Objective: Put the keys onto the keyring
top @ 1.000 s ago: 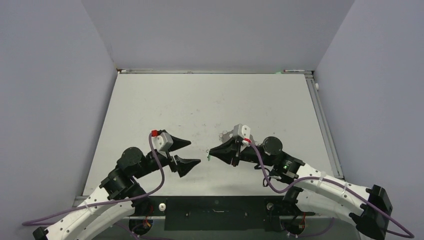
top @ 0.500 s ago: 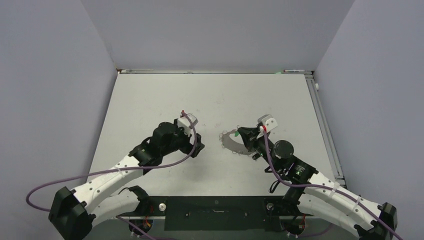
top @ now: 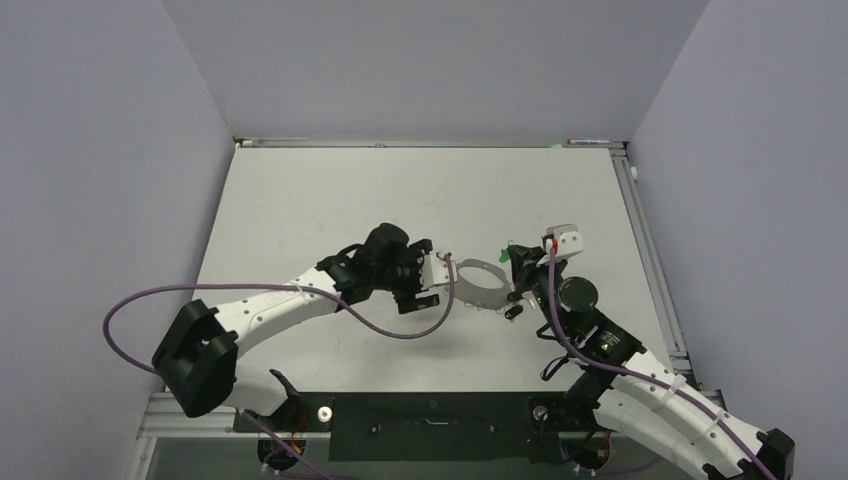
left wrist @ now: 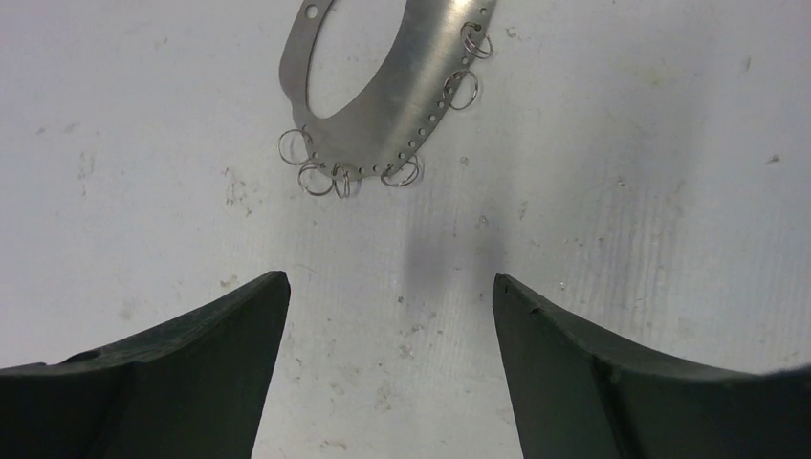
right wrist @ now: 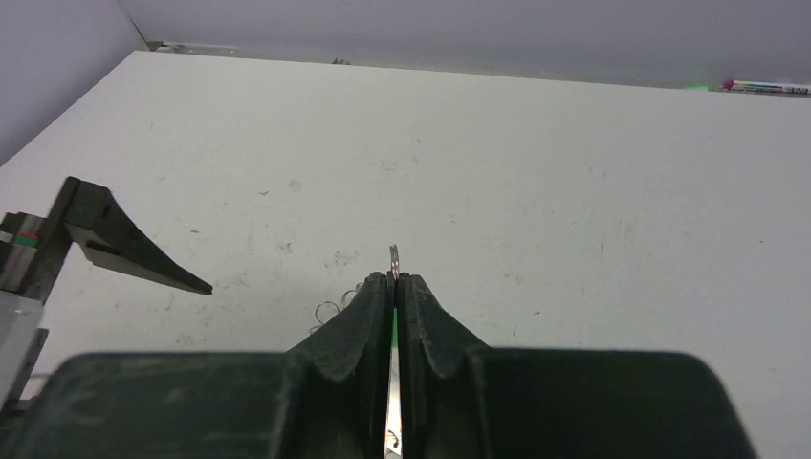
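Note:
The keyring (top: 478,264) is a flat pale grey metal oval lying on the table between my grippers. In the left wrist view it (left wrist: 435,57) carries several small wire rings along its edge. My left gripper (top: 445,284) is open and empty just left of it; its fingertips (left wrist: 268,287) hover short of the ring. My right gripper (top: 513,264) is at the ring's right edge, shut on the green-headed key (top: 507,254). In the right wrist view the gripper (right wrist: 394,278) pinches that key (right wrist: 393,335), and a small ring pokes out at the tips. Dark-headed keys (top: 513,310) lie by the ring.
The table's back rail (top: 430,143) and grey walls enclose the workspace. A purple cable (top: 400,330) loops off the left arm over the table. One left finger (right wrist: 124,251) shows at the left of the right wrist view.
My left arm has swung right and forward up to the keyring, with its gripper open. My right gripper has moved right and farther back with the green key. The keyring has not moved.

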Robot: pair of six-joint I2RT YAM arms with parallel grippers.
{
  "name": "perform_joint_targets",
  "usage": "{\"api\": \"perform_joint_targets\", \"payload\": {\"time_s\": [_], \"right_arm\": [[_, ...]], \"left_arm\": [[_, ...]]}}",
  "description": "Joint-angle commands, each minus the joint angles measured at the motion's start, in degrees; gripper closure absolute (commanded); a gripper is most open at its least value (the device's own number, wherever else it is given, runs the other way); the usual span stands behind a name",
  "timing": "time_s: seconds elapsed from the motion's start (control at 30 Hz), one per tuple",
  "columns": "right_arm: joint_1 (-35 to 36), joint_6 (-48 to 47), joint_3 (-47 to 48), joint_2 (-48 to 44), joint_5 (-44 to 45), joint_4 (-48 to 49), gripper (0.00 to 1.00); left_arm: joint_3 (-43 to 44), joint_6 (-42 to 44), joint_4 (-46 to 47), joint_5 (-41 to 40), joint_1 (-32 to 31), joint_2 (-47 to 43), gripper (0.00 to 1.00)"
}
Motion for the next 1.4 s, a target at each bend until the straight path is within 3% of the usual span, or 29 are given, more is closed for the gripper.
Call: {"api": "perform_joint_targets", "payload": {"time_s": [0.0,0.37,0.57,1.13,1.37], "right_arm": [[-0.44,0.66,-0.49,-1.17,1.91,0.08,0.95],[-0.86,2.57,-0.99,-3.05,8.05,-2.21,0.95],[-1.36,4.91,-1.25,-3.77,15.12,-3.97,0.95],[-1.67,5.58,-2.05,-4.41,14.53,-3.97,0.95],[-1.63,5.58,-2.15,-4.48,13.97,-3.97,0.95]], "left_arm": [[8.79,15.86,-7.81,7.61,1.15,7.51,0.27],[19.46,24.74,-15.53,13.61,2.41,21.93,0.42],[21.60,25.57,-15.92,14.31,2.24,25.81,0.59],[22.98,23.25,-11.30,15.13,1.30,30.03,0.66],[25.81,23.84,-13.75,14.56,1.26,33.22,0.67]]}}
